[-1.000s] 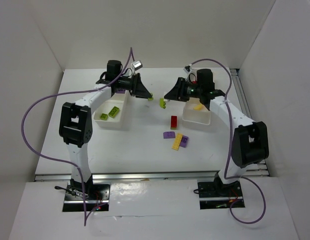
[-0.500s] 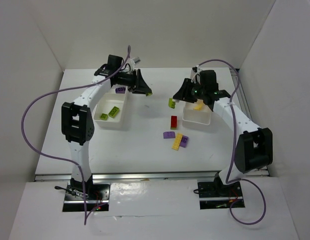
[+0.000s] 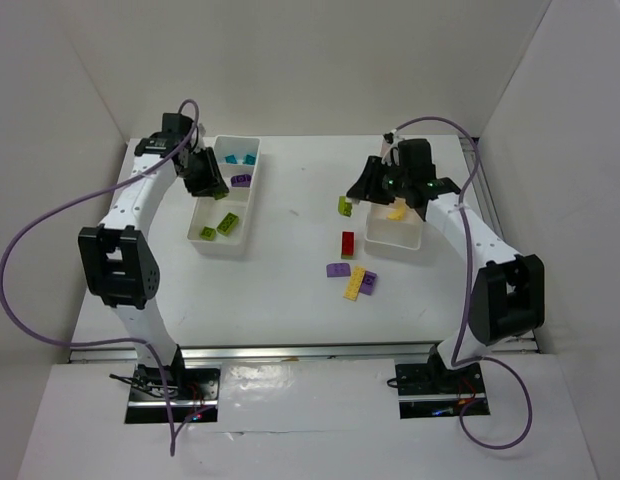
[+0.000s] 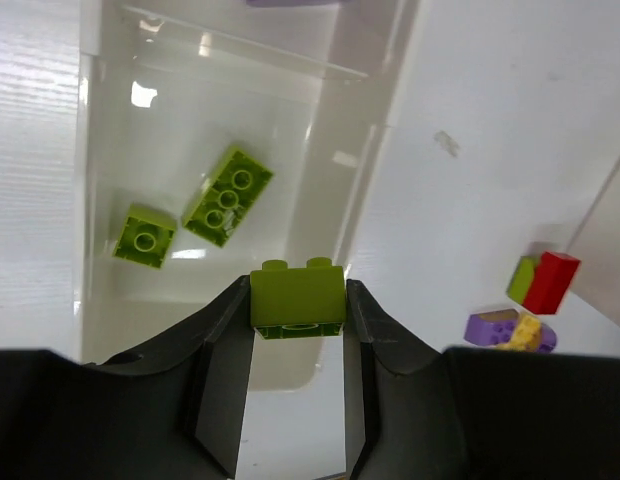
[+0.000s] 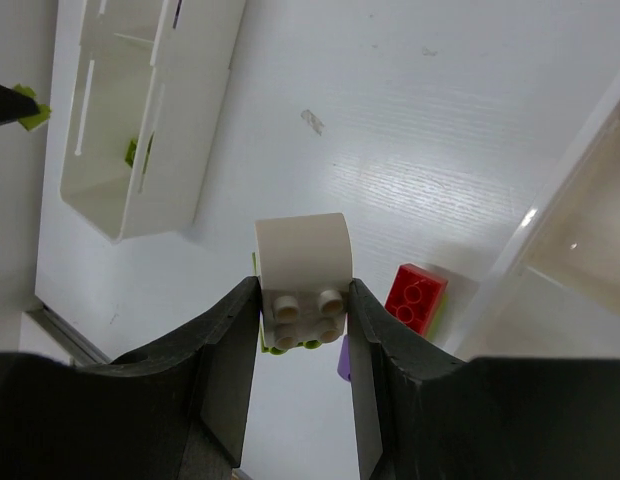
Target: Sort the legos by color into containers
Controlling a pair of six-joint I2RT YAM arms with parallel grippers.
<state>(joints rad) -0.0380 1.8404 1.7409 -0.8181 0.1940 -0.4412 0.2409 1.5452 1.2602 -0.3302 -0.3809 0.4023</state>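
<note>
Two lime bricks (image 4: 228, 193) already lie in the near compartment of the left tray (image 4: 290, 130), with a purple piece (image 3: 241, 180) in its middle compartment and teal pieces (image 3: 237, 158) in its far one. The left jaws are clamped on a third lime brick (image 4: 297, 290), which hangs over that same near compartment, close to the divider to the middle one. I'd say the drop is about due.

Well to the right of the left tray, the right jaws pinch a small piece (image 5: 302, 255) above the bare table (image 3: 290, 290). The wrist view shows it pale with lime at its lower edge, and from above it reads lime. I take it for a lime one, though I wouldn't swear to it. If so, it has a long way to go back to the left tray.

Farther right, the right tray (image 3: 395, 238) holds one yellow piece (image 3: 396, 212) and some red. Loose on the table, also well right of the left tray, are a red brick (image 3: 347, 243), two purple bits (image 3: 338, 270) and a yellow brick (image 3: 356, 282).

By my reckoning the sort is roughly half done. Four pieces are left to pick up, and some red has already gone into a compartment.
</note>
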